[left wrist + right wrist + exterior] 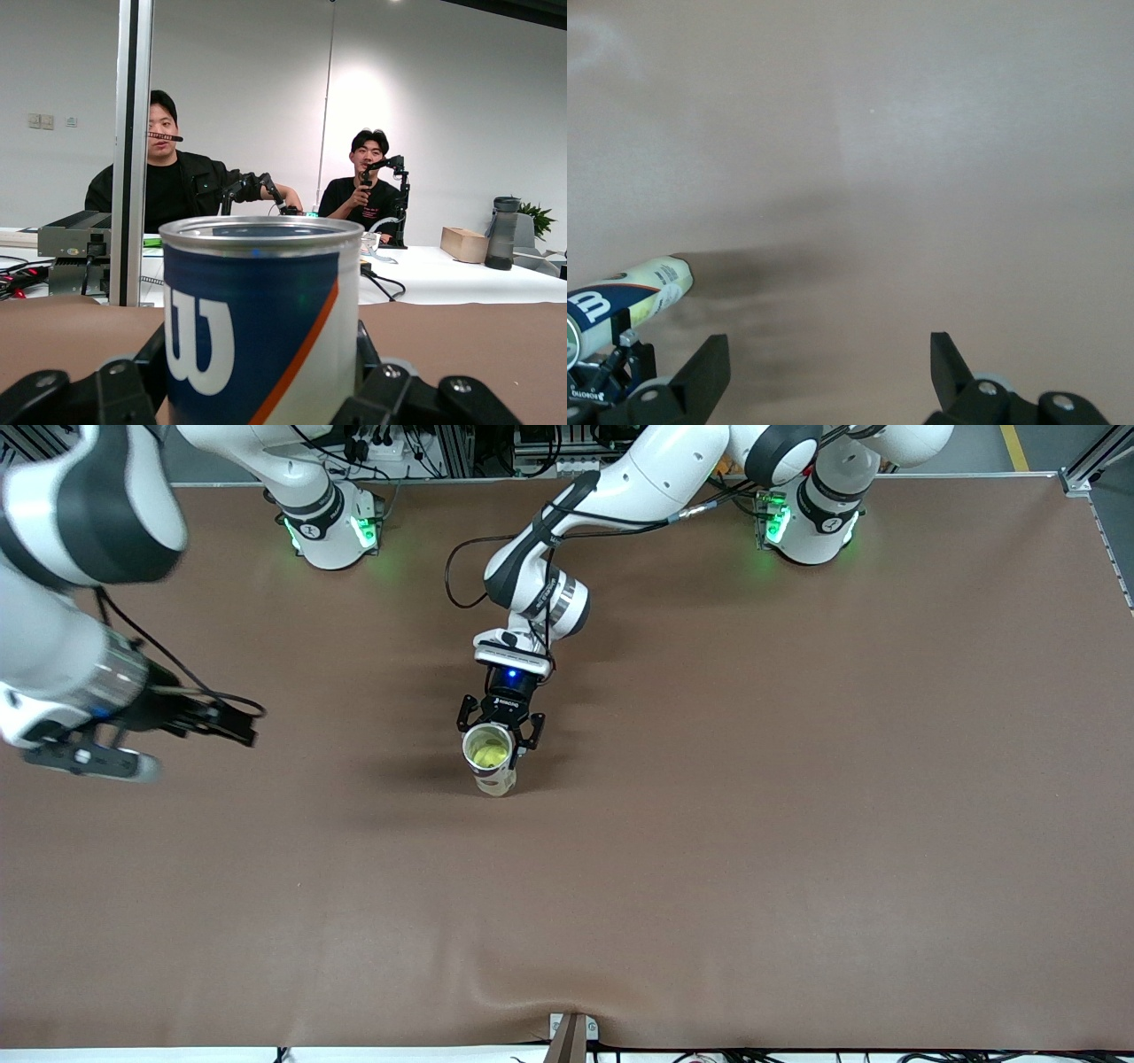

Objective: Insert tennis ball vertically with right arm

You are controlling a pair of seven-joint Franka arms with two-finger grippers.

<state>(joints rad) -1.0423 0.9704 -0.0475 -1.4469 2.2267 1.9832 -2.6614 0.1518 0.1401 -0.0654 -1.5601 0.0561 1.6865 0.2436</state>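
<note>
A Wilson tennis ball can (493,766) stands upright, open top up, mid-table. A yellow-green tennis ball (488,755) lies inside it. My left gripper (500,729) is shut on the can from the side near the rim. In the left wrist view the blue and white can (261,310) fills the space between the fingers (376,390) of my left gripper (261,367). My right gripper (237,726) is open and empty, up over the table at the right arm's end. In the right wrist view my right gripper (828,354) is spread wide over bare mat, and the can (633,297) shows at the edge.
A brown mat (797,824) covers the table. The two arm bases (332,531) (811,522) stand along the edge farthest from the front camera. A small bracket (571,1032) sits at the nearest edge. Two seated people (168,177) show past the table in the left wrist view.
</note>
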